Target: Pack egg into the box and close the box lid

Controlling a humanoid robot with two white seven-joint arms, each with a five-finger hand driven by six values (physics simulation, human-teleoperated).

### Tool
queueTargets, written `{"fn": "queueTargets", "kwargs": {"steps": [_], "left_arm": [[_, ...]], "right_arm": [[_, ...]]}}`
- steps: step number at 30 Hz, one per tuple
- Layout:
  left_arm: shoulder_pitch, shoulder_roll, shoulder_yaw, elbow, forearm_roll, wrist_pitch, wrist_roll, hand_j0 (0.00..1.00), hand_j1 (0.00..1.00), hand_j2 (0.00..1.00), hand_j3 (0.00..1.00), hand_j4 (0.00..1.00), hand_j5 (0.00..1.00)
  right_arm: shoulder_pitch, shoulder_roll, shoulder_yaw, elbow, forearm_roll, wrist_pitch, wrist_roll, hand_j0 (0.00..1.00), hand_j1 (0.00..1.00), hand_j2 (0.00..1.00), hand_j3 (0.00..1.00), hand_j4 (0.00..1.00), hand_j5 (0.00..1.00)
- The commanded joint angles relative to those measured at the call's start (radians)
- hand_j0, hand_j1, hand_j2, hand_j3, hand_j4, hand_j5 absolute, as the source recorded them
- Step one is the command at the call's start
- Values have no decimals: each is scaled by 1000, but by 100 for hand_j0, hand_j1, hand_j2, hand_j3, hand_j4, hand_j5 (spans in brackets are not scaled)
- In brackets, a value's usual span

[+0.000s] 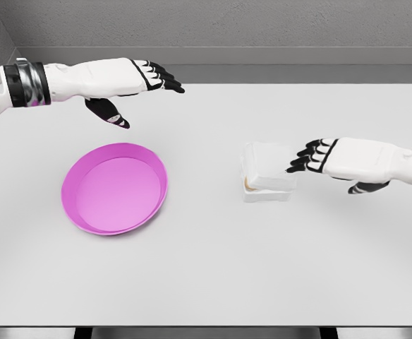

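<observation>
The box (267, 171) sits upright right of centre, lid apparently down, long axis indistinct. The right hand (317, 157) reaches it with fingers extended, fingertips at its right edge, grasping nothing.

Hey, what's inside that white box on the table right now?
The white box has its lid down, so most of the inside is covered. Through a gap at its left side a small tan shape shows, possibly the egg. The right hand reaches toward its right side.

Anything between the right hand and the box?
Nothing visible. The right hand sits just right of the white box, fingertips at its lid edge, open. The pink plate lies far left, out of the path.
</observation>
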Motion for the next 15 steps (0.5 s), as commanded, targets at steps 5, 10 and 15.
{"fn": "queueTargets", "kwargs": {"steps": [5, 10, 15], "left_arm": [[0, -1, -1, 1, 7, 2, 1, 100, 100, 100, 100, 100, 100], [23, 1, -2, 49, 4, 2, 1, 100, 100, 100, 100, 100, 100], [43, -1, -5, 59, 4, 2, 1, 100, 100, 100, 100, 100, 100]], "right_arm": [[3, 1, -203, 328, -166, 3, 0, 100, 100, 100, 100, 100, 100], [15, 5, -111, 254, -152, 3, 0, 100, 100, 100, 100, 100, 100], [12, 5, -102, 249, -152, 3, 0, 100, 100, 100, 100, 100, 100]]}}
